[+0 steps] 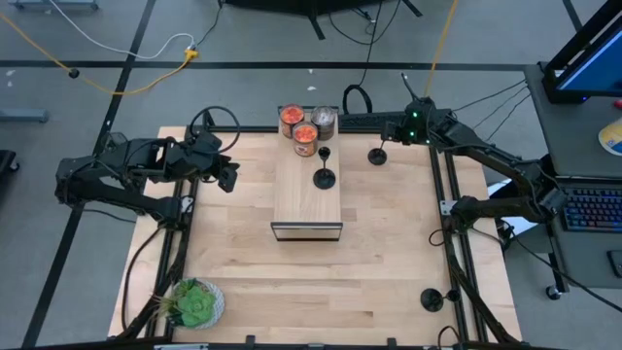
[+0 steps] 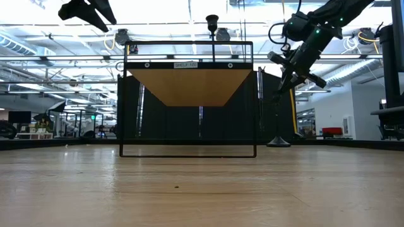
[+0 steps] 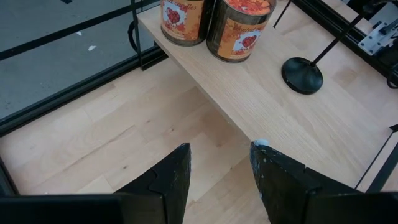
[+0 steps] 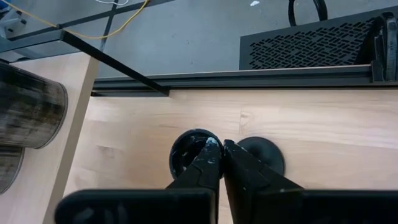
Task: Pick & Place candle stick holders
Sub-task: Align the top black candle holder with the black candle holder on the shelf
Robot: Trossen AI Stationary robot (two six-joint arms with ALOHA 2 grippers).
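Note:
Three black candle stick holders show in the high view. One [image 1: 324, 178] stands by its base on the wooden shelf [image 1: 306, 209]. One [image 1: 431, 298] stands by its base on the table near its right near corner. One [image 1: 377, 156] stands on the table right of the shelf's far end, under my right gripper [image 4: 222, 155], which is shut on its cup top. My left gripper [image 3: 219, 165] is open and empty, above the table to the left of the shelf [image 3: 292, 118]. My right gripper pinches the rim of the holder's cup top [image 4: 200, 144], one finger inside the cup [image 4: 210, 155] and one outside. The fingers come from above, slanting down. The holder stands upright with its round base [image 4: 264, 155] on the table.
Two red-filled jars [image 1: 291, 117] [image 1: 305, 139] and a silvery jar [image 1: 324, 119] stand on the shelf's far end. A green plant on a round dish [image 1: 194, 303] sits at the near left corner. Black frame rails [image 1: 450, 243] run along the table's sides.

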